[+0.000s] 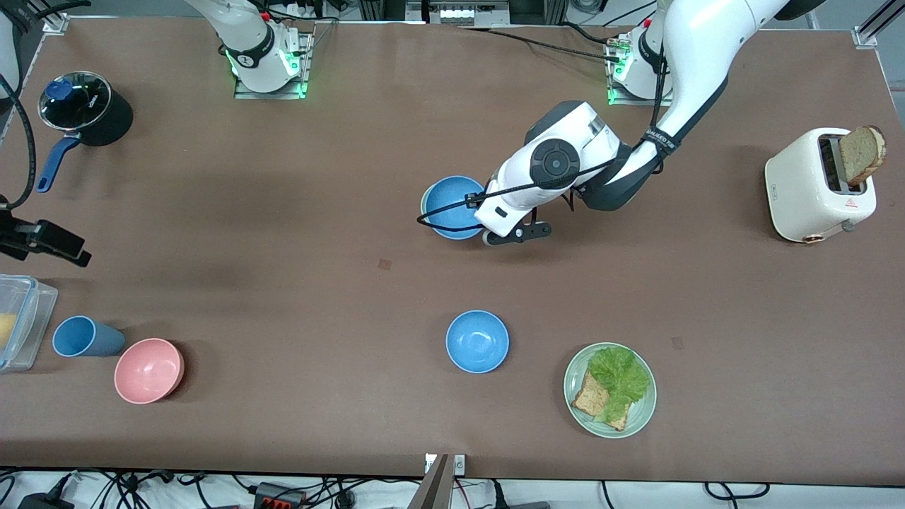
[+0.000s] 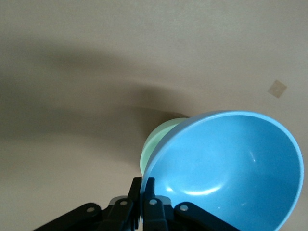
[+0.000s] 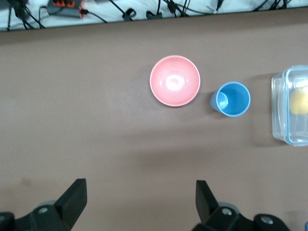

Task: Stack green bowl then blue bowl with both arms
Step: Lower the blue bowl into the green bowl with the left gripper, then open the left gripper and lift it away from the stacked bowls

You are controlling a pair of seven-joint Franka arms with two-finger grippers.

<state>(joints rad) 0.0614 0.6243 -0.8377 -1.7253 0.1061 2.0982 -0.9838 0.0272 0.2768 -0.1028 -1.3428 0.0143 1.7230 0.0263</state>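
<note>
The left gripper [image 2: 143, 202] has its fingers pinched tight on the rim of a blue bowl [image 2: 231, 168], holding it tilted over the green bowl [image 2: 156, 142], whose pale edge peeks out from underneath. In the front view this held blue bowl [image 1: 452, 205] sits near the middle of the table [image 1: 283, 212], with the left arm reaching down to it from its base, and the green bowl is almost wholly covered. I cannot tell whether the two bowls touch.

A second blue bowl [image 1: 477, 341] stands nearer the front camera, close to a plate [image 1: 643, 410] carrying lettuce and bread. A toaster [image 1: 813, 185] with a slice of bread stands at the left arm's end.

The right gripper [image 3: 139, 199] waits with its fingers spread wide apart, holding nothing, up over the table at the right arm's end, above a pink bowl [image 3: 174, 80], a blue cup [image 3: 232, 99] and a clear box [image 3: 291, 106]. A pot [image 1: 85, 109] stands farther from the front camera
</note>
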